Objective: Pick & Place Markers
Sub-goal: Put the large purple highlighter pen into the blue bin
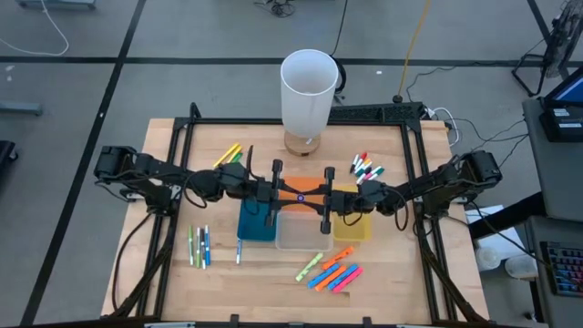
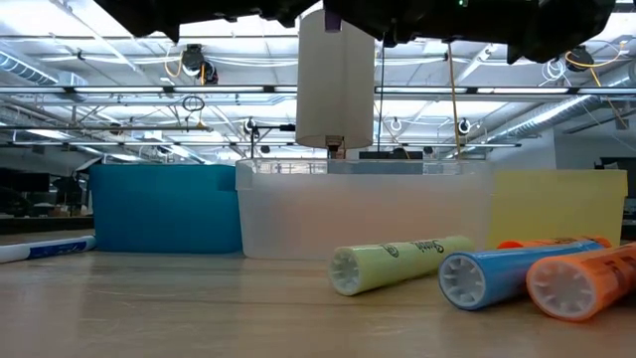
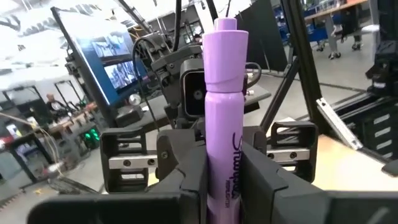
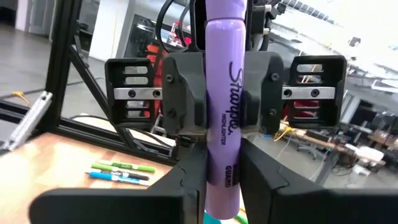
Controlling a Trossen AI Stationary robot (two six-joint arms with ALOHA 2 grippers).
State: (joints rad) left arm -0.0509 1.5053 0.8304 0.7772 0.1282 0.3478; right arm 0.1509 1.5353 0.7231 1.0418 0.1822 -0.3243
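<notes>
Grey tile floor; ceiling trusses lit.

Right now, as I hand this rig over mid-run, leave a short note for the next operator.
Left gripper and right gripper: both shut on one purple highlighter, held between them above the middle of the table, over the clear bin.
Still on the table: yellow and green markers behind the left arm, white capped markers behind the right arm, thin pens at front left, and a mixed highlighter pile at front.
Bins: blue bin, clear, yellow bin; contents cannot be seen.
Left: finish the handover, place the highlighter, then clear the groups.
</notes>
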